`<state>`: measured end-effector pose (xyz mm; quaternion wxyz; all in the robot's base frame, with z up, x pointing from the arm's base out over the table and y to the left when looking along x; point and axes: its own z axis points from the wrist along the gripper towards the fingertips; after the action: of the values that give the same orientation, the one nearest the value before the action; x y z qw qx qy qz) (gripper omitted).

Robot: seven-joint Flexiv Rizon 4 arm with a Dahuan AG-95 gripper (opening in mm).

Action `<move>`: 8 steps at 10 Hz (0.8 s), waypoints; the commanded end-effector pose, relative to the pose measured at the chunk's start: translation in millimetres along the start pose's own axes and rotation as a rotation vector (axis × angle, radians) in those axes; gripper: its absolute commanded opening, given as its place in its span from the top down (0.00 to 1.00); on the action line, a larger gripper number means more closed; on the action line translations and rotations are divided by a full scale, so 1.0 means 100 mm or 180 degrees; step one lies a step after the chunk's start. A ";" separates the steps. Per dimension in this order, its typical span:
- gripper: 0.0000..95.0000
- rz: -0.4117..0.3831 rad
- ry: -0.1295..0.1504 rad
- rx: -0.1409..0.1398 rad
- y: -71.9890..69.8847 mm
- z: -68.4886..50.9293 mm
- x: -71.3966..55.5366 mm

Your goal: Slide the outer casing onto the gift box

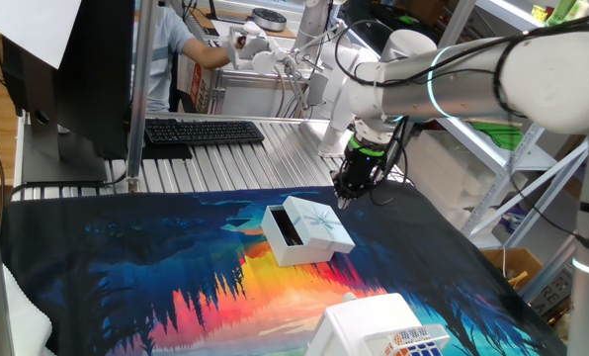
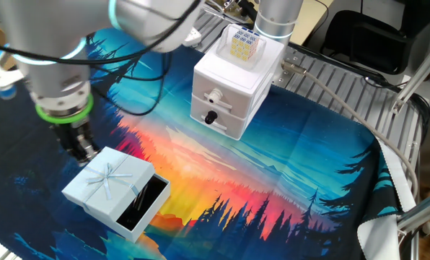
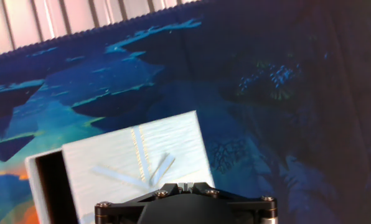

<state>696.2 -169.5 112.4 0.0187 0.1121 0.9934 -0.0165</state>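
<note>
The outer casing [image 1: 311,225] lies flat near the middle of the table, on top of the gift box [image 1: 285,229], whose dark interior shows at one end, facing away from the gripper [image 1: 346,196]. Whether the jaws are parted cannot be told; they hold nothing.

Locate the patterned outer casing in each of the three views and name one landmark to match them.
One fixed view: outer casing at centre, just below the gripper.
Other fixed view: lower left, right of the gripper.
Hand view: bottom centre, partly behind the gripper body.
Shared landmark: the pale-blue ribbon bow on its top face.
</note>
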 end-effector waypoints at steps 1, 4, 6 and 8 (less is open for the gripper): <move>1.00 0.0003 0.0001 0.0010 -0.09 0.04 -0.09; 1.00 -0.0006 0.0022 0.0026 -0.19 0.08 -0.19; 1.00 0.0011 0.0019 0.0044 -0.19 0.09 -0.19; 1.00 -0.0003 0.0015 0.0038 -0.19 0.11 -0.20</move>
<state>711.8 -192.6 101.5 0.0162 0.1119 0.9933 -0.0217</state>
